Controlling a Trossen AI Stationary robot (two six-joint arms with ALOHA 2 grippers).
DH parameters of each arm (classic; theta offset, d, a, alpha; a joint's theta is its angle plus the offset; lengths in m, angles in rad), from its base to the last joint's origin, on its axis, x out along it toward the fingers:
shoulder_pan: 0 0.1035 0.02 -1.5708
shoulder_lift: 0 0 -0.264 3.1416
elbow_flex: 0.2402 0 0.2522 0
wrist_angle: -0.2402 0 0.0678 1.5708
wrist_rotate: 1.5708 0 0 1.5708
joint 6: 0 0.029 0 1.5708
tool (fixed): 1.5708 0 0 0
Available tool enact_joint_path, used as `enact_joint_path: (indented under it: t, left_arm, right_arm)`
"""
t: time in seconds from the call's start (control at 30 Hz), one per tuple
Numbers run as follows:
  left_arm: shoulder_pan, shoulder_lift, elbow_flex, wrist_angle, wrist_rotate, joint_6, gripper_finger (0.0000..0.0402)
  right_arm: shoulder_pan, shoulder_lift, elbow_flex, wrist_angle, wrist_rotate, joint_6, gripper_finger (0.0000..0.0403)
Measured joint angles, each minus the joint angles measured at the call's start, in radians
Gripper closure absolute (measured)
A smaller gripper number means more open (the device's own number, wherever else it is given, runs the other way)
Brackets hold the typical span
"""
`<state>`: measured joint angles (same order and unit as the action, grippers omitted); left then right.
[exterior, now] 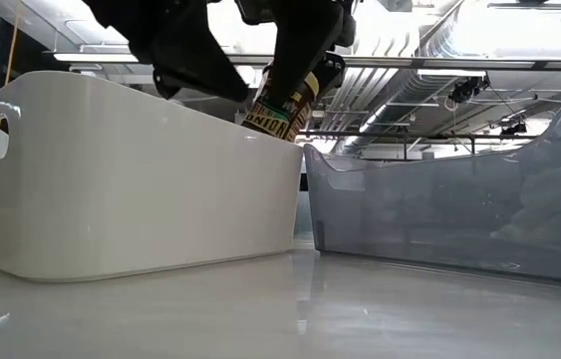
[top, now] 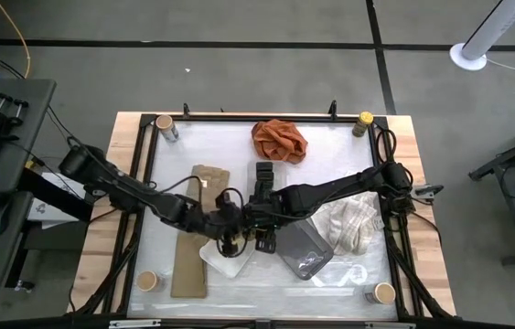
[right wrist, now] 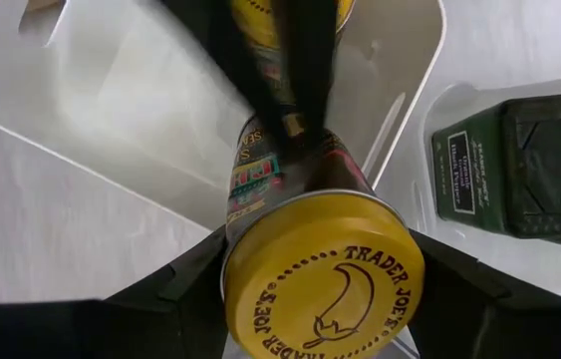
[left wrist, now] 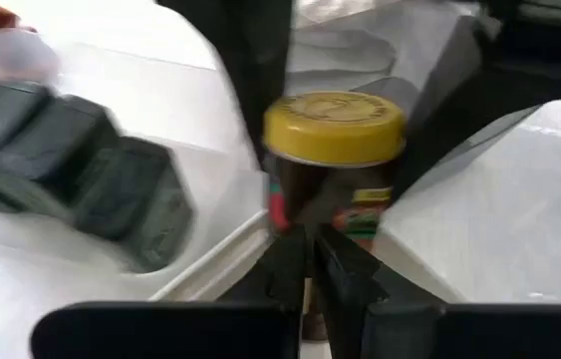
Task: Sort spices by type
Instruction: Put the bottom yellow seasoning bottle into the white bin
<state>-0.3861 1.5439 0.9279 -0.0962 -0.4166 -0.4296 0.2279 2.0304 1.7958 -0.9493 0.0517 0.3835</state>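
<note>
Dark fingers of the right gripper (right wrist: pixel 325 284) clamp a jar with a yellow lid (right wrist: pixel 320 294) just below its lid, one finger on each side, at the middle of the table. The low view shows this jar tilted in the air above the right-hand rim of the white tray (exterior: pixel 111 179), close to where that tray meets the grey tray (exterior: pixel 439 219).

The left gripper (left wrist: pixel 310 254) reaches in from the left to meet it. Its fingers (left wrist: pixel 285 261) are drawn almost together, their tips in front of the jar's lower part. In the right wrist view that narrow dark pair crosses the jar's far end.

Below the jar, inside the white tray, the edge of a second yellow lid (right wrist: pixel 243 12) shows past the left fingers. To the right, a clear tray holds a little black box (right wrist: pixel 514 165) with a label on its side. The left wrist view shows several such boxes side by side, though blurred.

Farther out, a white cloth (top: pixel 348 224) lies right of the grey tray. An orange cloth (top: pixel 279 139) is bunched at the far middle of the table. Jars with tan lids stand at the near left corner (top: pixel 147 280) and the near right corner (top: pixel 383 292).
</note>
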Motion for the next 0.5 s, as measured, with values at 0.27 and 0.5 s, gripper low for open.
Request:
enact_joint_path:
  t: [0.27, 0.5]
  left_arm:
    - [-0.007, 0.064, 0.001, 0.078, -0.007, -0.017, 0.0400]
    - [-0.006, 0.074, 0.002, 0.075, -0.011, -0.014, 0.0401]
  right_arm:
    - [0.001, 0.000, -0.003, -0.024, -0.004, -0.008, 0.0169]
    - [0.001, 0.000, -0.004, -0.032, -0.003, -0.012, 0.0169]
